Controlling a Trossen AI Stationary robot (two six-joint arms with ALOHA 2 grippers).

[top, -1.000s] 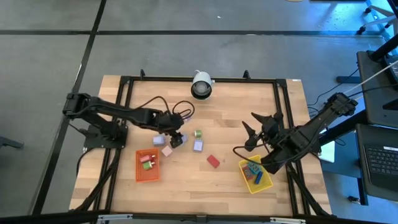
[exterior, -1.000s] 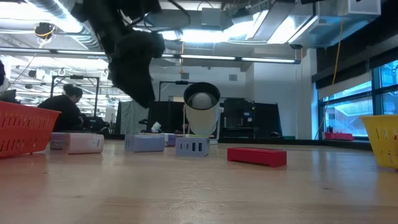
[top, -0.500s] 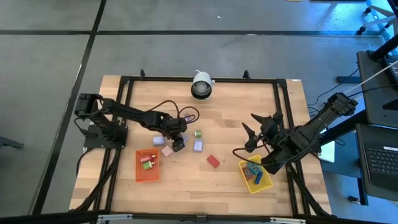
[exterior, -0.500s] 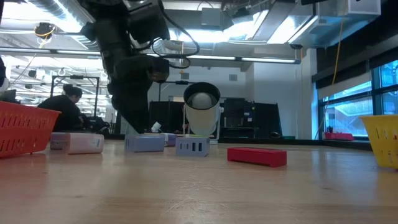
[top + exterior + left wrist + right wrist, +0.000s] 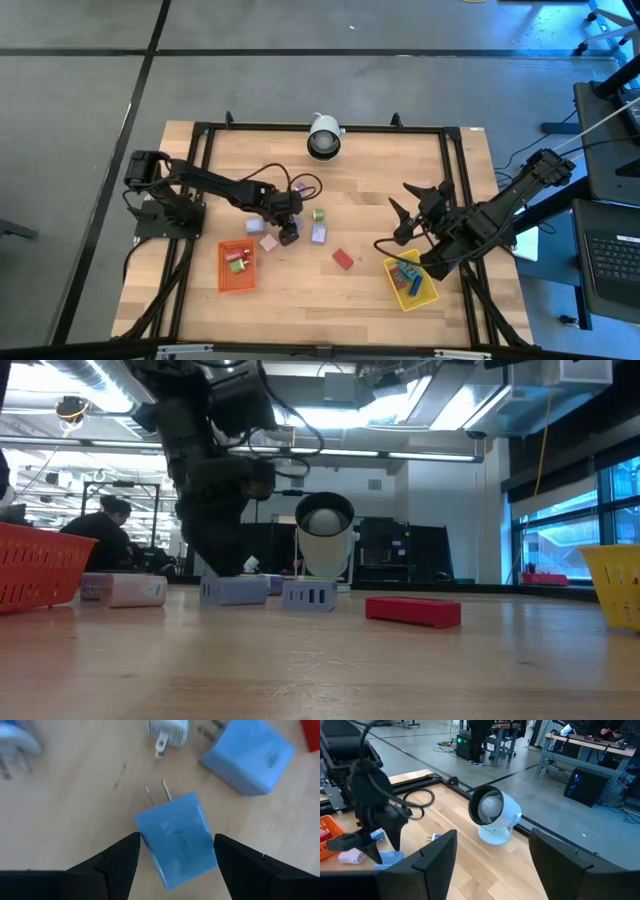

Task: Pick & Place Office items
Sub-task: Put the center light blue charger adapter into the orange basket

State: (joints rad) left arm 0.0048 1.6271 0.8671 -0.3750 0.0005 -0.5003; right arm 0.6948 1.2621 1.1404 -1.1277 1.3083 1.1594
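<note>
Lighting is even and bright, chiefly from overhead; ceiling strip lights (image 5: 330, 415) glare in the low view, leaving the arm there a dark silhouette. Shadows on the table (image 5: 400, 300) are soft and short. The left wrist view is blurred: the blue plug (image 5: 176, 838) between the left gripper (image 5: 175, 851) fingers lacks crisp edges. The right wrist view is sharper.

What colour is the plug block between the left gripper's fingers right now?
Light blue. The plug block shows best in the left wrist view, lying on the wood with two metal prongs.
</note>
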